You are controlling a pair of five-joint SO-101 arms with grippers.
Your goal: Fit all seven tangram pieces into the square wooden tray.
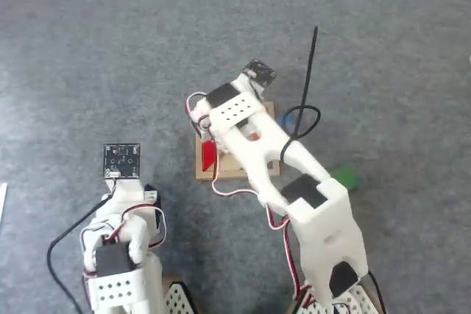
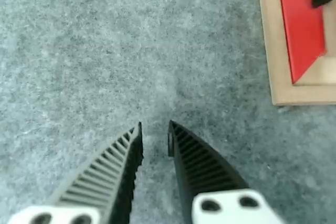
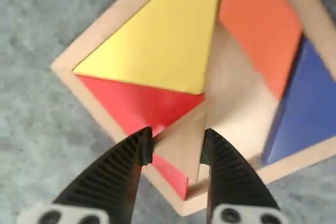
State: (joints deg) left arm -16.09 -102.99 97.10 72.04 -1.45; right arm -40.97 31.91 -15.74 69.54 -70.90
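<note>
Grey felt counter is running up to a white wall. Left gripper is hovering over bare felt, fingers slightly apart. Square wooden tray is sitting mid-counter, holding yellow triangle, red triangle, orange piece and blue piece. Right gripper is hanging over the tray, fingers closed on a wood-coloured piece. Green piece is lying on the felt right of the tray.

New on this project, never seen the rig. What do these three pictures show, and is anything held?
Two small white robot arms sit side by side on a grey mat. One picture looks down from a fixed overhead camera; the other two come from a camera on each arm's wrist, so the dark ribbed prongs there are that arm's own hand. The left hand hovers open over bare mat beside the wooden tray. The right hand is above the tray, holding a wood-coloured piece. The tray holds a yellow triangle, a red triangle and an orange piece; a blue piece sits at its edge. A green piece lies on the mat outside it.
</note>
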